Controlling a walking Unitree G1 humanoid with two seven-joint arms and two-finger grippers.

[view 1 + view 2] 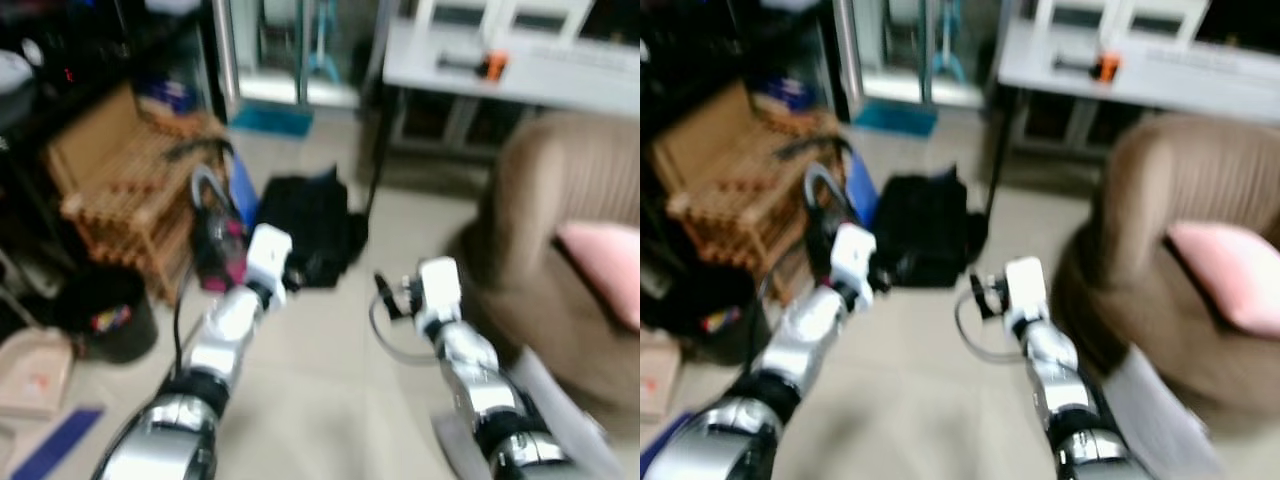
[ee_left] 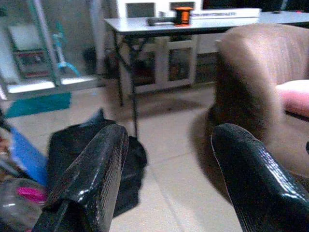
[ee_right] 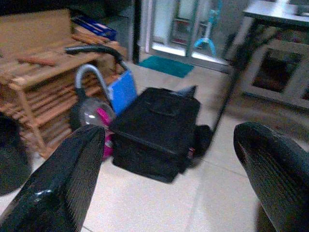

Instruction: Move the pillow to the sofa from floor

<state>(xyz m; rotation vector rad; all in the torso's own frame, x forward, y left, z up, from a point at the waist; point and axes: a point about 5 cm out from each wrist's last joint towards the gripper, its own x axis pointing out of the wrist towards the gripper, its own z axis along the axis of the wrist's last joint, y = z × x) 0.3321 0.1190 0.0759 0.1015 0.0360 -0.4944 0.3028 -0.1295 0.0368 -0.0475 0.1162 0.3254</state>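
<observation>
The soft pink pillow already lies on the seat of the rounded brown fabric sofa, off to the right of both pairs of fingers and well apart from them; no other pillow can be made out on the pale tiled floor. The head views are blurred.

The left gripper is held out in the air with its two black fingers spread wide and nothing between them; beyond its tips lie the floor and the sofa's side. The right gripper is likewise wide open and empty, its fingers pointing toward a black fabric bag on the floor, with a wooden slatted rack beyond it.

The pillow looks light, squashy and easily deformed, so it should be safe to pinch. An edge or corner would bunch between the fingers and give the firmest hold.
</observation>
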